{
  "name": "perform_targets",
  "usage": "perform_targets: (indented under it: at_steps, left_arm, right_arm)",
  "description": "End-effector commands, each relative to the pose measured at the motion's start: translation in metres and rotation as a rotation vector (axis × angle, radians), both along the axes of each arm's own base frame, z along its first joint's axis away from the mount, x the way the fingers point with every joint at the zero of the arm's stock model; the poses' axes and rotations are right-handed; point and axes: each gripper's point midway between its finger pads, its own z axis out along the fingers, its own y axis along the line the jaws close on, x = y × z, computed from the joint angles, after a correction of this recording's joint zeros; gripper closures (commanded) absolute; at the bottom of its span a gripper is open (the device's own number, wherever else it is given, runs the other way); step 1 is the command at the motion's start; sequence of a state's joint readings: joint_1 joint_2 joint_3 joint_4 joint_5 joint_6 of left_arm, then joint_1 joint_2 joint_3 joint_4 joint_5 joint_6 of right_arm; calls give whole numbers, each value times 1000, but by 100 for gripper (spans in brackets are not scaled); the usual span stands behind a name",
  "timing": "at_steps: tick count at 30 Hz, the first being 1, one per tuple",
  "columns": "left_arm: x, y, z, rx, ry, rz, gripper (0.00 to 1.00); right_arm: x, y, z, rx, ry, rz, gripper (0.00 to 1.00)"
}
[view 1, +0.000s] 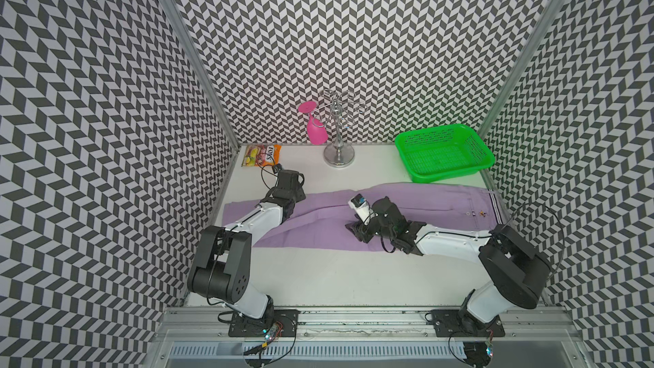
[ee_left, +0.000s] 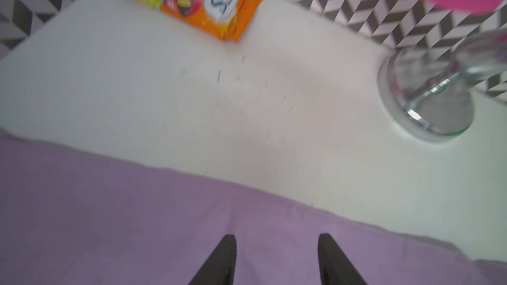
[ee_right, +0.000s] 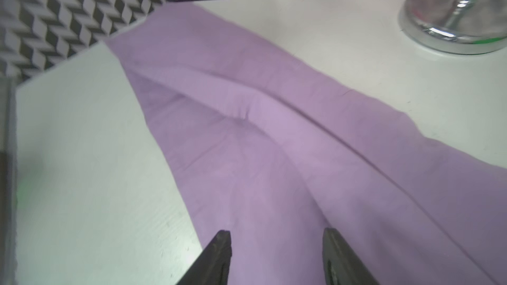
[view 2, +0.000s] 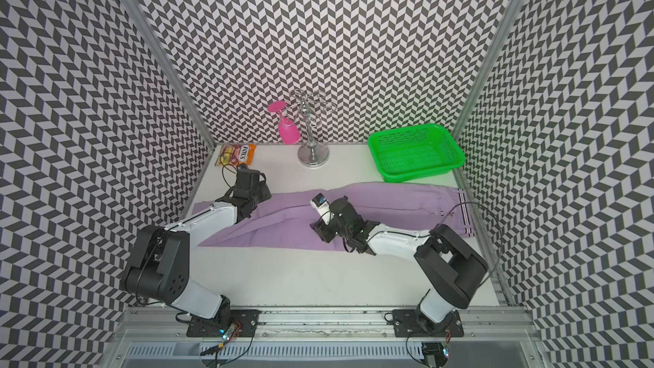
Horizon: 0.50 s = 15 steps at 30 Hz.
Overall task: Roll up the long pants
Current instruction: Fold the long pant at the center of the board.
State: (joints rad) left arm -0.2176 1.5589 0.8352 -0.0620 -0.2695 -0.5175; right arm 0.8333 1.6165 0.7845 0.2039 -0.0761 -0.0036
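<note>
The long pants (view 1: 318,210) (view 2: 283,214) lie flat across the white table, lilac and spread out lengthwise. Their striped waistband (view 1: 496,203) is at the right end and the leg ends are at the left. My left gripper (view 1: 288,204) (ee_left: 277,238) hangs open over the far leg near its left end, just inside the cloth's back edge (ee_left: 247,187). My right gripper (view 1: 354,230) (ee_right: 277,234) is open over the middle of the pants (ee_right: 274,146), close to their front edge. Neither has anything between its fingers; only cloth shows beneath them.
A green basket (view 1: 449,175) stands at the back right, touching the pants' back edge. A chrome glass stand (view 1: 339,157) with a pink glass (view 1: 316,129) hanging from it is at the back middle. A snack bag (view 1: 260,155) lies in the back left corner.
</note>
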Motion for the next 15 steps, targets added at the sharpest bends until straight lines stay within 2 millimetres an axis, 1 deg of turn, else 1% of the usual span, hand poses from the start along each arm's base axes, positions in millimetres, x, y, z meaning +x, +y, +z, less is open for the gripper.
perform_targets:
  at_steps: [1,5,10,12,14,15]
  left_arm:
    - [-11,1,-1,-44,-11,-11,47]
    - [-15,-3,2,-70,-29,-28,46]
    - [-18,-3,3,-79,-33,-27,46]
    - [-18,-2,5,-81,-38,-25,46]
    - [-19,-2,5,-84,-40,-20,46]
    - [-19,-2,5,-85,-38,-20,46]
  right_arm:
    - [26,-24,-18,-163,-110,-73,42]
    - [40,-22,-36,-279,-145,-97,42]
    - [54,-20,-47,-354,-190,-125,46]
    - [61,-21,-50,-389,-210,-146,52]
    - [65,-20,-52,-413,-219,-153,62]
    - [66,-19,-52,-418,-224,-155,68]
